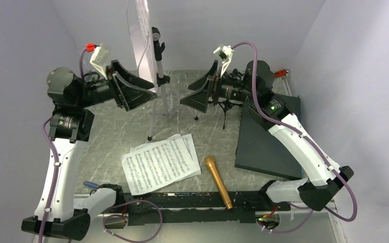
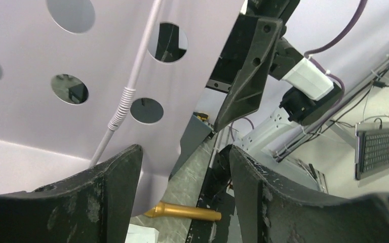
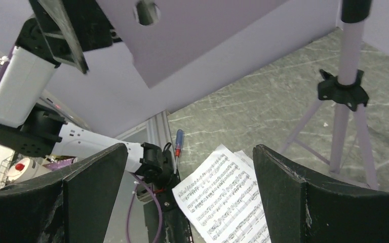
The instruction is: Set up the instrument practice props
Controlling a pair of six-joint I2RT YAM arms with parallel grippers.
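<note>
- Pale lilac tripod music stand (image 2: pixel 40 121): smooth sheet desk punched with round holes, slim tube legs joined at a black collar. It stands upright at the back centre of the grey, veined, stone-look table (image 1: pixel 111 134).
- Left gripper (image 2: pixel 184 149): its scuffed matt-black fingers are parted and released. The desk's lower corner shows in the gap, but whether it touches them cannot be told.
- Right gripper (image 3: pixel 190 148): its fingers are spread wide and grasp nothing. It faces the stand from the other side.
- Two white printed music sheets (image 1: pixel 162 163) lie flat and overlapped near the front.
- Gold metallic handheld microphone (image 1: pixel 219 182) lies just right of the sheets, its tail over the black base rail (image 1: pixel 182 195).
- Small black tripod mic stand (image 1: pixel 227 106) stands behind the right gripper, largely hidden.
- Dark grey flat slab (image 1: pixel 266 142) lies at the right.
</note>
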